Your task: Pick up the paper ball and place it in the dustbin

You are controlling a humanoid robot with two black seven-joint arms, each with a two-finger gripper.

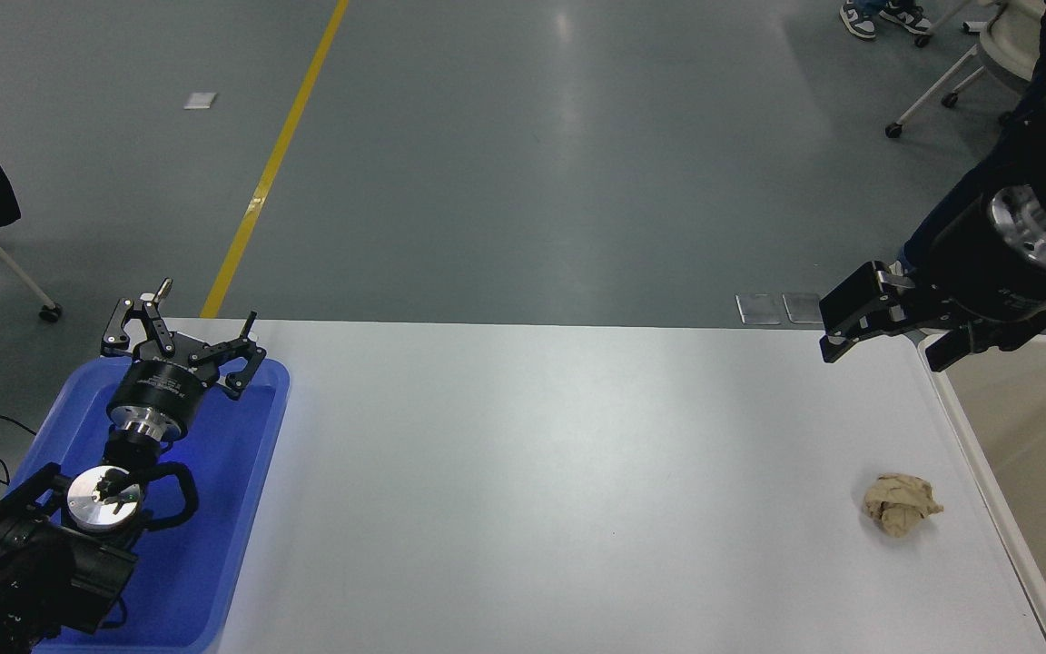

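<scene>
Paper ball: the paper ball (901,505) is a crumpled tan lump lying on the white table (541,490), near the table's right side and toward the near edge. Nothing touches it.

Dustbin: the dustbin (966,434) stands at the table's right end, cut off by the picture's right edge. Its pale rounded rim runs diagonally just right of the paper ball, with a strip of bare table between them; its tan inside shows beyond the rim.

Right end effector: the right end effector (883,341) comes in from the right edge, hanging in front of the table's far right corner and the dustbin's far rim. Its two black fingers are spread wide with nothing between them. It is well apart from the paper ball, high above the table.

Left end effector: the left end effector (180,336) is parked at the lower left over the blue tray (241,509), pointing away from the camera, fingers spread and empty.

Blue tray: it sits on the table's left end, well apart from the paper ball.

Surroundings: grey floor with a yellow line (273,162) beyond the table; a person's dark trouser leg (968,195) shows behind the right arm at the upper right, next to a wheeled chair (959,73).
</scene>
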